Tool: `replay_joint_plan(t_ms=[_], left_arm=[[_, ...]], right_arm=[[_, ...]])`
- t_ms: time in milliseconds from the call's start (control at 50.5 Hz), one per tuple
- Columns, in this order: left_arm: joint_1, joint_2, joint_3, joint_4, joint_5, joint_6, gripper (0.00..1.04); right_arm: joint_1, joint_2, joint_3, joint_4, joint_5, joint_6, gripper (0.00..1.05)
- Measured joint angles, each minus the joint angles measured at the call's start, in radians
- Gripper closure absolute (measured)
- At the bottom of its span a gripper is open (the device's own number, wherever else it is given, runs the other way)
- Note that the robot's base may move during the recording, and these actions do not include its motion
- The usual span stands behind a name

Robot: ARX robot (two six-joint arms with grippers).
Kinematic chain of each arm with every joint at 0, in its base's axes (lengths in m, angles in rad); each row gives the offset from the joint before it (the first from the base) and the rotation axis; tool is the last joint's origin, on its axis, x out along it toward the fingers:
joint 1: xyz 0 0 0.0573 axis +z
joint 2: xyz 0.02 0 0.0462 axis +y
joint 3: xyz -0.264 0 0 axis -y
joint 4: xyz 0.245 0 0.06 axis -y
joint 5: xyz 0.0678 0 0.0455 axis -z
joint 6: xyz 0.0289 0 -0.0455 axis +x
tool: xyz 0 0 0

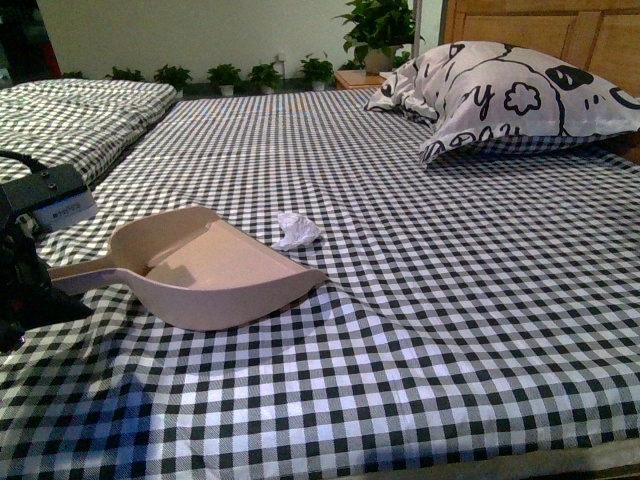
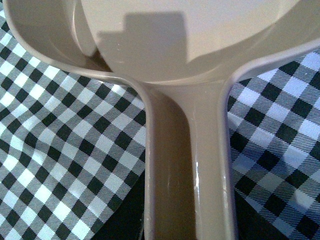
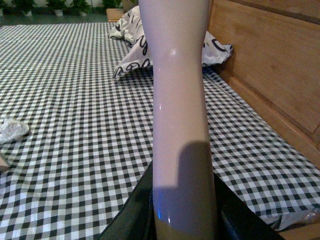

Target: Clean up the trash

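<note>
The trash [image 1: 297, 230] is a small crumpled white wad on the black-and-white checked bedsheet, just beyond the open mouth of the pink dustpan [image 1: 215, 268]. It also shows in the right wrist view [image 3: 12, 130], at the edge. My left gripper [image 1: 45, 275] is shut on the dustpan's handle [image 2: 187, 170] at the left edge of the front view; the pan rests on the sheet. My right gripper [image 3: 182, 227] is shut on the pale pink brush handle [image 3: 177, 100], which stands up in its wrist view. The right gripper is out of the front view.
A large white pillow with black doodle prints [image 1: 510, 95] lies at the far right by the wooden headboard [image 3: 270, 60]. A second checked bed [image 1: 70, 115] is at the far left. Potted plants [image 1: 380, 30] line the far wall. The bed's near edge [image 1: 560, 462] runs bottom right.
</note>
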Motion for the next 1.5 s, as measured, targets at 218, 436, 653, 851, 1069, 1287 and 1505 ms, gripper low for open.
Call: replay_joint_plan(t_ms=[218, 436, 653, 851, 1069, 1287, 1505], left_arm=[[0.004, 0.011, 0.013, -0.026, -0.002, 0.022, 0.81], [0.013, 0.012, 0.017, -0.067, -0.019, 0.064, 0.81], [0.014, 0.02, 0.026, -0.082, -0.034, 0.082, 0.81], [0.014, 0.023, 0.041, -0.08, -0.046, 0.085, 0.81], [0.014, 0.024, 0.042, -0.08, -0.049, 0.087, 0.81], [0.014, 0.024, 0.042, -0.08, -0.049, 0.087, 0.81], [0.014, 0.024, 0.042, -0.08, -0.049, 0.087, 0.81]], right_arm=[[0.0, 0.0, 0.0, 0.0, 0.0, 0.0, 0.84], [0.0, 0.0, 0.0, 0.0, 0.0, 0.0, 0.84], [0.0, 0.0, 0.0, 0.0, 0.0, 0.0, 0.84], [0.0, 0.0, 0.0, 0.0, 0.0, 0.0, 0.84], [0.0, 0.0, 0.0, 0.0, 0.0, 0.0, 0.84], [0.0, 0.0, 0.0, 0.0, 0.0, 0.0, 0.84], [0.0, 0.0, 0.0, 0.0, 0.0, 0.0, 0.84]])
